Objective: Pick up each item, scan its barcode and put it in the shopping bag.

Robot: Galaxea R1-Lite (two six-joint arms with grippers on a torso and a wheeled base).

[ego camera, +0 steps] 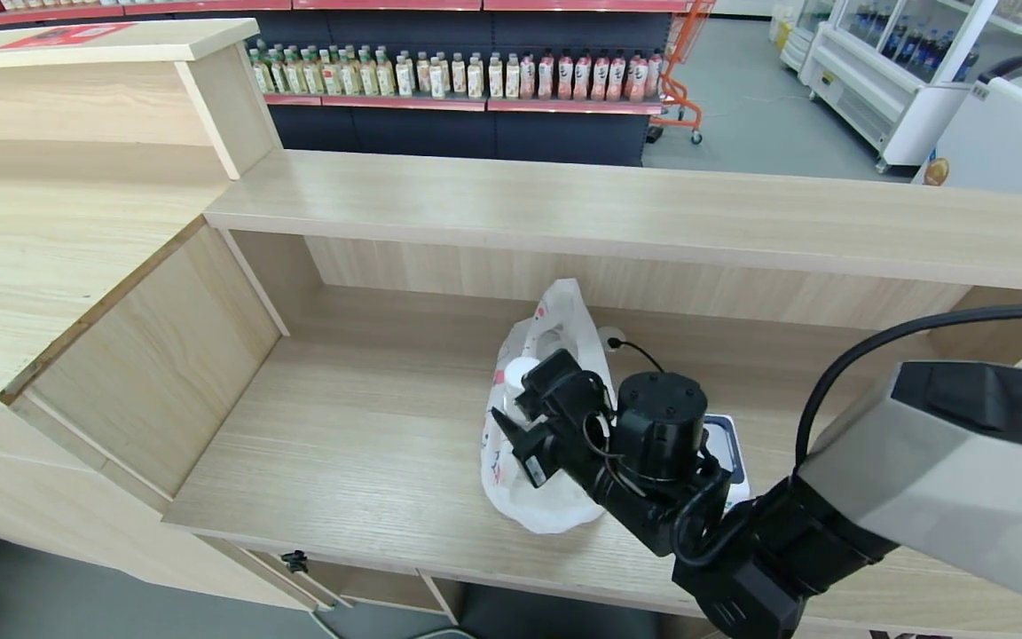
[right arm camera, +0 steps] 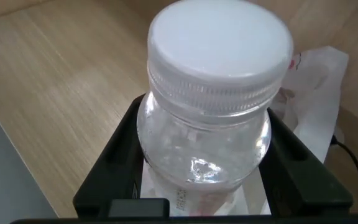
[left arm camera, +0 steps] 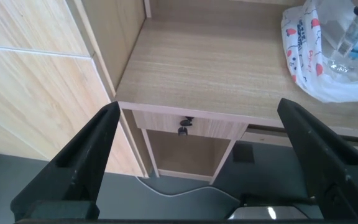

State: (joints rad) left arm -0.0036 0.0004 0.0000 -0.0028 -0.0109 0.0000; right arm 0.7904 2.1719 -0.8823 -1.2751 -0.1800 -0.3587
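A white plastic shopping bag [ego camera: 555, 501] with red print stands open on the lower wooden counter [ego camera: 360, 444]. My right gripper [ego camera: 515, 404] hangs at the bag's mouth, shut on a clear bottle [ego camera: 520, 373] with a white screw cap. In the right wrist view the bottle [right arm camera: 210, 124] sits upright between the two black fingers [right arm camera: 114, 158]. My left gripper [left arm camera: 197, 109] stands open and holds nothing, raised, looking down past the counter's front edge. From there the bag [left arm camera: 309, 56] shows at the far side with the bottle [left arm camera: 347, 43] in it.
A white device with a blue-rimmed face [ego camera: 731, 448], likely the scanner, lies beside the bag, partly hidden by my right arm. A black cable [ego camera: 640, 348] runs behind the bag. A raised ledge [ego camera: 617, 209] tops the counter. A keyed drawer [left arm camera: 185, 124] sits under the front edge.
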